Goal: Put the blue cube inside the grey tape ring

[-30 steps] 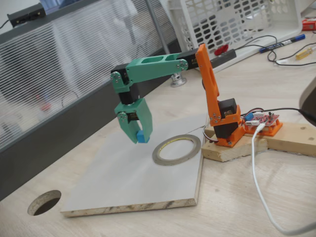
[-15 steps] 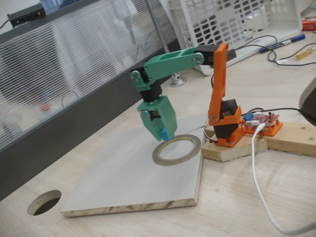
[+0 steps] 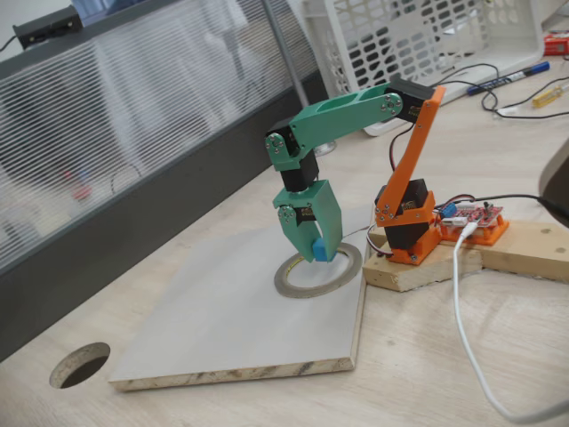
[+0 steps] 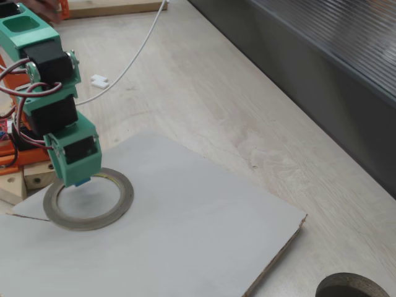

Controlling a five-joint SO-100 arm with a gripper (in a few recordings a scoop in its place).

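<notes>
My pincer pinches the cube just above the ring, over its opening. Let go here, the cube would, I judge, most likely drop inside the ring.

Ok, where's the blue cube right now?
The blue cube sits pinched in the gripper, held just above the grey tape ring, over the ring's opening, right of centre on the grey board.
</notes>
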